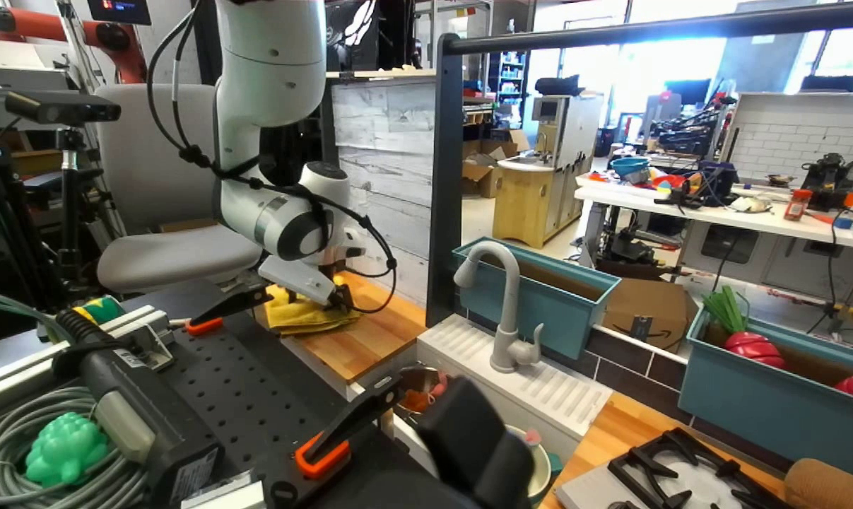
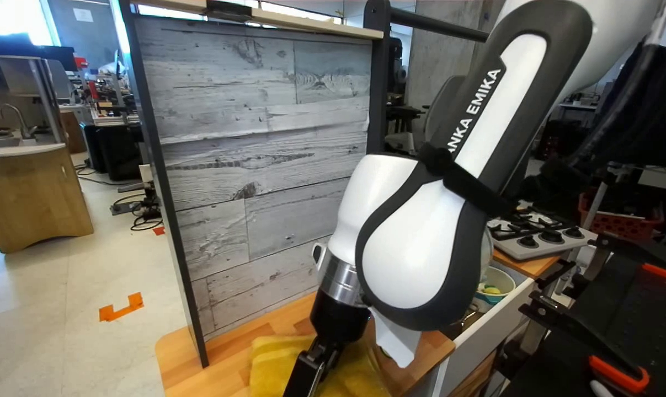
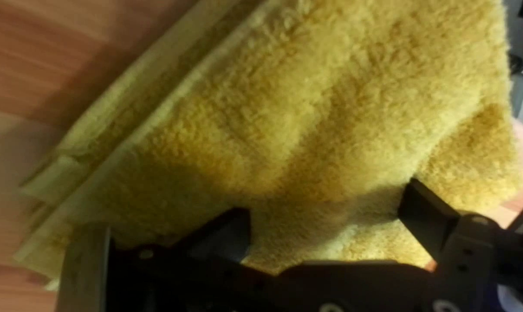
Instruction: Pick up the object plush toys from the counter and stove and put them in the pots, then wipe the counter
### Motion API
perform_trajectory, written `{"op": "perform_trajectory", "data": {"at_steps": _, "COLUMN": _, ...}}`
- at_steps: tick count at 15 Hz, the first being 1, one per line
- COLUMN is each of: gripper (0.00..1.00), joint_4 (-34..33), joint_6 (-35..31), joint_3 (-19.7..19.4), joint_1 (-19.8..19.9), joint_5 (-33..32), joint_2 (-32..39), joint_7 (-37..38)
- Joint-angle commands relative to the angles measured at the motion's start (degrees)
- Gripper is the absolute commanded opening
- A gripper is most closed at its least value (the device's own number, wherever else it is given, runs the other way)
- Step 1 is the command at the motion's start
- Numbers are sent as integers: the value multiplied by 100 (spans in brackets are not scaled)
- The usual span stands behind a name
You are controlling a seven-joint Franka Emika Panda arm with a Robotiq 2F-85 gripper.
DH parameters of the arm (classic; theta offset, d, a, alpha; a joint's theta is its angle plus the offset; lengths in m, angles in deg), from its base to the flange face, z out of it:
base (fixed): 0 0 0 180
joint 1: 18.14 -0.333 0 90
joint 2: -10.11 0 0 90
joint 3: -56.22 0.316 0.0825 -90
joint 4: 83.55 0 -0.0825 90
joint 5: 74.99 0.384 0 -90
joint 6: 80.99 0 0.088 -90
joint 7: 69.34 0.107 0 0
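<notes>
Counter (image 1: 355, 351) (cloth (image 3: 309, 130) atop) under downturned gripper (image 3: 326, 212)

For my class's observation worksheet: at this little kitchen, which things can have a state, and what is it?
Gripper: open
Yellow cloth: folded, on the counter
Steel pot: orange item inside
Pale pot: yellowish item inside
Faucet: no running water visible
Stove: no flame visible
Vegetable planter: partly filled

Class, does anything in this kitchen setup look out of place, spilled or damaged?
A green bumpy object sits amid coiled grey cable, in an exterior view: seemingly an odd spot, away from the counter and the stove. I see no spill or damage.
</notes>
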Motion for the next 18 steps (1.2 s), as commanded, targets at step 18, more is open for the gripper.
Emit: {"op": "perform_trajectory", "data": {"at_steps": 18, "gripper": 100, "joint_4": -876, "joint_6": 381, "joint_3": -98, "joint_1": 90, "joint_5": -76, "joint_2": 493, "joint_7": -290}}
